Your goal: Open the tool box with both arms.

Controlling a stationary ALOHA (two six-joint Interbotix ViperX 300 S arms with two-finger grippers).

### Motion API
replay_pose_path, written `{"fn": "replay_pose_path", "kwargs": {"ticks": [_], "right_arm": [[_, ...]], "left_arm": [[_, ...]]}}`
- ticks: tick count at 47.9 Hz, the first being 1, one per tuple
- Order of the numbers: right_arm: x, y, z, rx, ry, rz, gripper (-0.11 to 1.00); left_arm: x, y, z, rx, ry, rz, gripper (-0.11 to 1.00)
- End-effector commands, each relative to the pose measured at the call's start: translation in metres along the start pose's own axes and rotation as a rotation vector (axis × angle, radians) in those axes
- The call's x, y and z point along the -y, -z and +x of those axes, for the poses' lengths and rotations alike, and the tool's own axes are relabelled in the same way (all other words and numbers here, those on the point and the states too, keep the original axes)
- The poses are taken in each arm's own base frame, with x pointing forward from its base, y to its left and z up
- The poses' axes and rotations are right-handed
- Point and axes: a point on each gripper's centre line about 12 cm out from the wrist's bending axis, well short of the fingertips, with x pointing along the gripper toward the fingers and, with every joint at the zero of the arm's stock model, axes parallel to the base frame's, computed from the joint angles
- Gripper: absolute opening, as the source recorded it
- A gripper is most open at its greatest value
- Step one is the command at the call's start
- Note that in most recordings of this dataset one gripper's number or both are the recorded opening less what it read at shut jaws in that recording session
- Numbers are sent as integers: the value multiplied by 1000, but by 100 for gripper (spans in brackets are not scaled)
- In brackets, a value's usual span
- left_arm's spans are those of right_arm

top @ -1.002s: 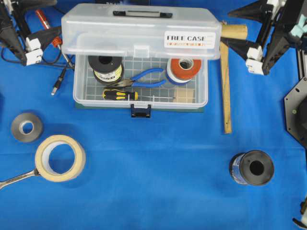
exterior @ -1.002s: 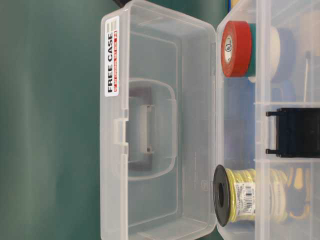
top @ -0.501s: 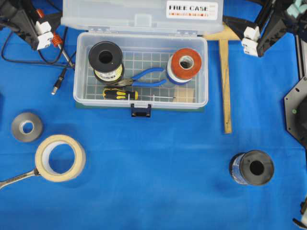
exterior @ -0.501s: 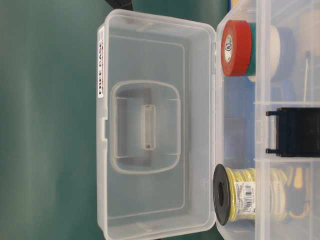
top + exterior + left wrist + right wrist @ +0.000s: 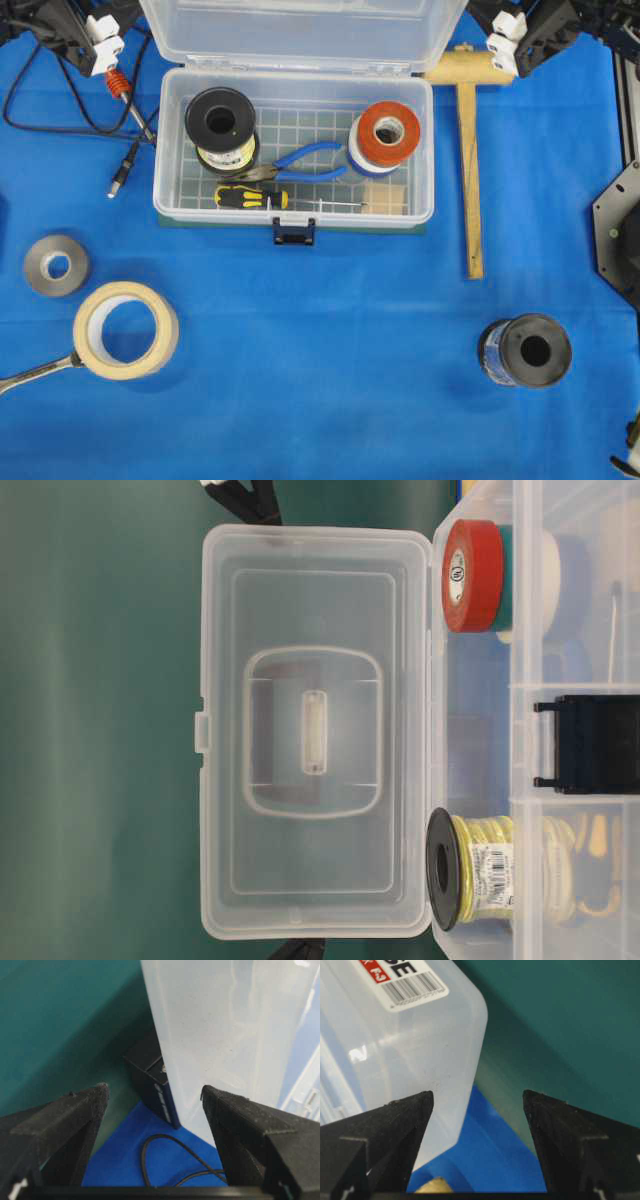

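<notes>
Overhead exterior view showed the tool box (image 5: 295, 150) sitting at the upper middle of the blue table (image 5: 320, 400), its lid (image 5: 300, 35) swung fully back and standing upright behind the tray. Inside lay a wire spool (image 5: 221, 128), blue-handled pliers (image 5: 300, 163), a screwdriver (image 5: 265, 197) and a stack of tape rolls (image 5: 385, 135). The dark blue latch (image 5: 293, 232) hung at the front edge. The left hand (image 5: 152, 1097) was spread wide beside the lid's left end, holding nothing. The right hand (image 5: 477, 1100) was likewise spread, by the lid's right corner, pinching nothing. A wooden mallet (image 5: 468, 150) lay just right of the box.
</notes>
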Motion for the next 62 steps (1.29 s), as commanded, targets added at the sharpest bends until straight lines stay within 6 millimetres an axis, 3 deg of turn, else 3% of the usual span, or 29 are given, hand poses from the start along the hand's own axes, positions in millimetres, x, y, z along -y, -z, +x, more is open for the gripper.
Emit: {"fn": "replay_pose_path", "kwargs": {"ticks": [1, 23, 45, 62], "right_arm": [[-5, -9, 8, 15, -15, -7, 78], [5, -10, 8, 24, 14, 4, 78], [28, 0, -30, 31, 95, 35, 78], [27, 10, -47, 18, 100, 43, 78]], "left_arm": [[3, -28, 5, 86, 10, 8, 75], [-5, -26, 7, 74, -13, 1, 75], [-26, -14, -16, 72, -89, -21, 75], [-25, -8, -34, 82, -96, -24, 76]]}}
